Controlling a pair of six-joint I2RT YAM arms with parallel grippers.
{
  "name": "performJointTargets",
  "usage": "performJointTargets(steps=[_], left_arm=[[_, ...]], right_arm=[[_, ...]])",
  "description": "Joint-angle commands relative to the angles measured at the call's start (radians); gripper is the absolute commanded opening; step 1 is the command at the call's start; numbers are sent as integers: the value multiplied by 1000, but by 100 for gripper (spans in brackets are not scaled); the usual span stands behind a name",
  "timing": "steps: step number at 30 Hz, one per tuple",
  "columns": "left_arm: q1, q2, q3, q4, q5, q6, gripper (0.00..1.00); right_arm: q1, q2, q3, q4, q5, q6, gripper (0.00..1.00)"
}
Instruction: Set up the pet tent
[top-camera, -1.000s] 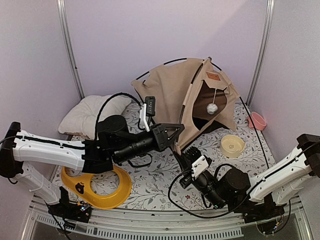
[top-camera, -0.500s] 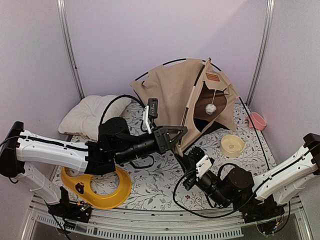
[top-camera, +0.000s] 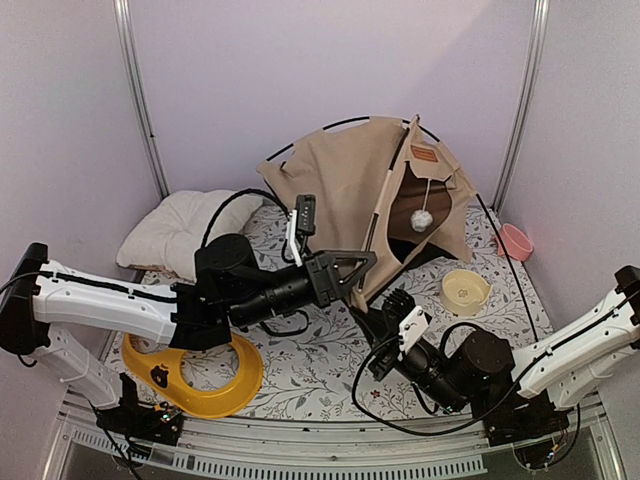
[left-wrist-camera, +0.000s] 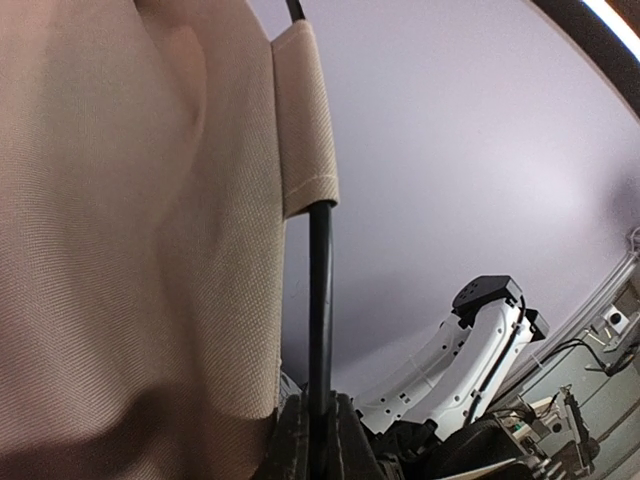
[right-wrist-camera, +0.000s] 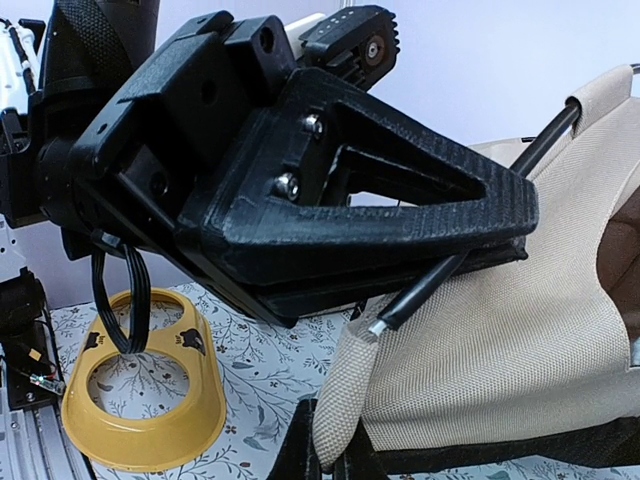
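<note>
From above, the pet tent (top-camera: 340, 190) stands at the back middle of the bench (top-camera: 320, 360), its peak toward the rear wall. Its arched doorway faces the front right. A white pom-pom (top-camera: 423, 217) hangs in the opening under a brown label (top-camera: 427, 154). The tent's inside is too dark to read. Its near lower corner is hidden behind the left arm (top-camera: 280, 292). There the left jaws are pressed together at the front edge. The right arm (top-camera: 470, 365) reaches in from below, and its right jaws sit just beside that same corner; their tips are hard to make out. A white pillow (top-camera: 180, 230) lies at the left, a yellow tray (top-camera: 215, 385) at the near left, and a yellow bowl (top-camera: 466, 290) and a pink cup (top-camera: 515, 241) at the right.

In the left wrist view, tan canvas (left-wrist-camera: 120, 250) fills the left half and is cut off by the frame. A black pole (left-wrist-camera: 320, 300) runs almost straight up the picture and enters a fabric sleeve (left-wrist-camera: 305, 120). The left jaws, barely visible at the bottom edge, pinch the pole.

In the right wrist view, the left arm's black head (right-wrist-camera: 330, 190) blocks much of the scene. The pole (right-wrist-camera: 545, 135) slants from upper right to lower left through its jaws, ending at a metal tip. The right jaws, cut off at the bottom edge, are closed on the sleeve end (right-wrist-camera: 345, 400) of the tent. The tray (right-wrist-camera: 140, 420) sits at the lower left.
</note>
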Motion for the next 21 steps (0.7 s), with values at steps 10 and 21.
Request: performJointTargets(steps=[10,21], left_arm=[[64,10,1,125,-111,-17,0],[63,13,-17,132,-124,-19,0]], right_arm=[[2,-33,-19,-112,-200,50,0],[-16,-59,11,-176,-241,42,0]])
